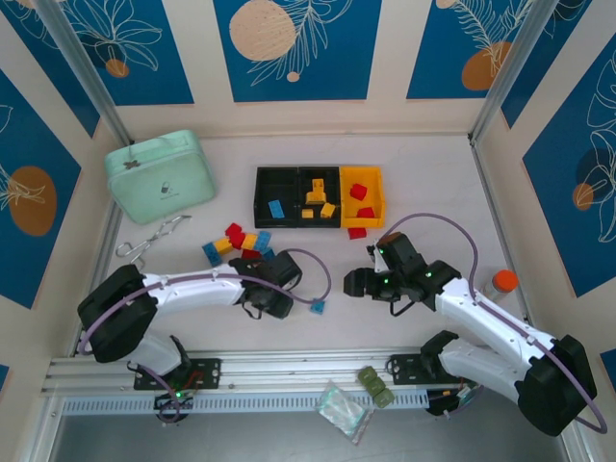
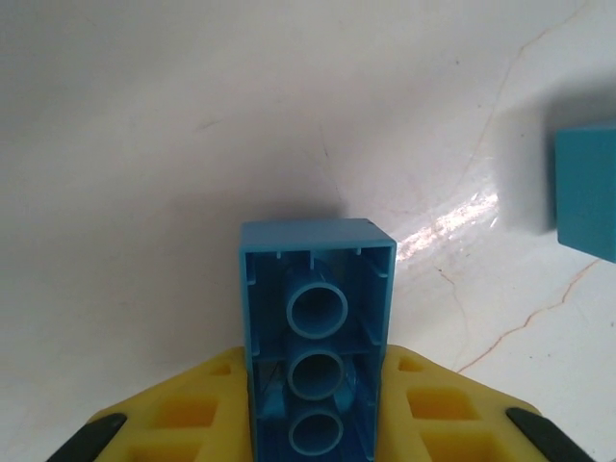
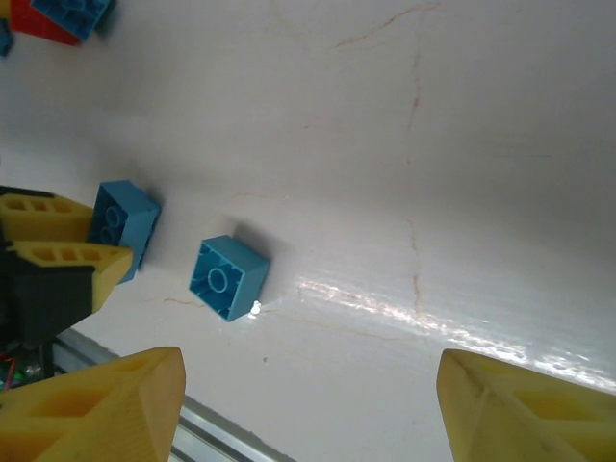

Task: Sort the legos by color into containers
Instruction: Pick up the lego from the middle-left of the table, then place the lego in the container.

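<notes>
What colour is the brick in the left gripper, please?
Blue; the brick shows best in the left wrist view.

You have the containers (image 1: 257, 207) in a row at the far middle of the tabletop (image 1: 433, 192), with the case (image 1: 159, 178) to their left, in the far-left corner. One lego lies in the left bin, several in the middle bin and two in the right bin (a stray lego (image 1: 357, 232) lies just before that right bin, outside it). The loose pile of legos (image 1: 241, 245) sits before the left bin. A wire tool (image 1: 149, 241) lies left of the pile, before the case. Nearer you, a held brick (image 2: 318, 279) sits between the fingers of the left pincer (image 2: 318, 366). A lone brick (image 3: 229, 277) lies just right of it, apart. A bottle (image 1: 500, 286) stands at the right edge.
</notes>
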Motion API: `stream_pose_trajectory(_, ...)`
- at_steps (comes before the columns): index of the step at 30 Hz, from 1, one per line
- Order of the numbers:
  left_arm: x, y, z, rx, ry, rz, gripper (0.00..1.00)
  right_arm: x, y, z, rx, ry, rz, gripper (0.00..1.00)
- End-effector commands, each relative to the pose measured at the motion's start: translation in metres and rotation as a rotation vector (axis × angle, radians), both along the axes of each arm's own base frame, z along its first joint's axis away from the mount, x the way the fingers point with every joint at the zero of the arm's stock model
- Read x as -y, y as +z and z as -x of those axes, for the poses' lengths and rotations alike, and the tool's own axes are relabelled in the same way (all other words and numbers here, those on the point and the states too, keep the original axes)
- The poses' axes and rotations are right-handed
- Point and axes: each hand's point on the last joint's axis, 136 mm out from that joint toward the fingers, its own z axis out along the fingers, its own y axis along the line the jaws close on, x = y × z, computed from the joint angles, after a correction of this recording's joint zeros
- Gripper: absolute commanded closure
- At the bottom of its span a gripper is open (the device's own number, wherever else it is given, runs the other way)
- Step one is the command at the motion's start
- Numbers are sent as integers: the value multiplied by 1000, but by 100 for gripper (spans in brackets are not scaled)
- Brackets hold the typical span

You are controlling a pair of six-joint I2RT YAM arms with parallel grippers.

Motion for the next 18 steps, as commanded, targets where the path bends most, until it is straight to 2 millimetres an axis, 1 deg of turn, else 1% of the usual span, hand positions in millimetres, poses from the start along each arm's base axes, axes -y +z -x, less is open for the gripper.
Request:
stream_pose_trajectory(1,2,28,-21,62,73,59,76,-13,10,3,10,38,-83,30)
stream_pose_trajectory(4,4,43,-37,79,103,98,76,-18,16,0,25,47,-109,30)
stream_pose_trajectory(9,-1,62,-66,99,157,119,76,-25,26,-7,60,56,-142,30)
stream_pose_trajectory(12,-9,76,-92,132,207,120,76,-29,29,-12,69,57,-145,30)
stream_pose_trajectory(16,-18,96,-133,171,273,125,76,-33,30,-17,70,58,-142,30)
stream_pose_trajectory(18,-21,100,-151,181,290,115,75,-33,29,-19,71,54,-133,30)
